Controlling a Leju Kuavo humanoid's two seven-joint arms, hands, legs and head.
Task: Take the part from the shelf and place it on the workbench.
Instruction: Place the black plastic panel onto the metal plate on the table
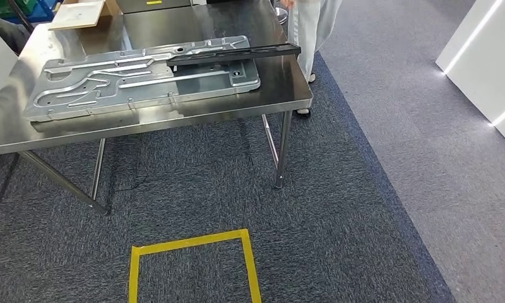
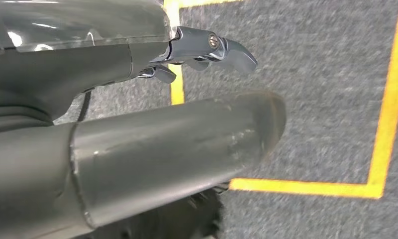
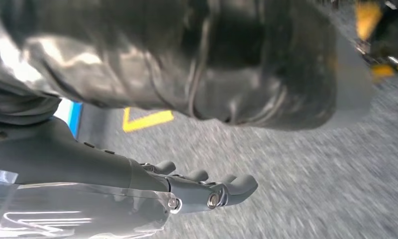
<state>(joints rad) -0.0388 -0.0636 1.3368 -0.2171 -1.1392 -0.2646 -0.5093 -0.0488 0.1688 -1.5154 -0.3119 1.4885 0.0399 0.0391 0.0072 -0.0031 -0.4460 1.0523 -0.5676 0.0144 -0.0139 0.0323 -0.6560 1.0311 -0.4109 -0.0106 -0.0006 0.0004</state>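
A long black part [image 1: 234, 55] lies across the far right end of a large silver ribbed plate [image 1: 142, 79] on the steel workbench [image 1: 193, 25]. Its right tip reaches past the plate toward the bench's right edge. My left hand [image 2: 137, 124] hangs over the grey carpet with its thumb and fingers [image 2: 222, 47] apart and nothing in it. My right hand [image 3: 137, 179] also hangs above the carpet, fingers [image 3: 237, 185] stretched out and holding nothing.
A person in white trousers [image 1: 313, 25] stands at the bench's far right corner. A yellow tape square [image 1: 193, 243] marks the carpet in front of me. A white cabinet [image 1: 483, 57] stands at the right, and a flat cardboard box [image 1: 79, 14] lies on the bench's far side.
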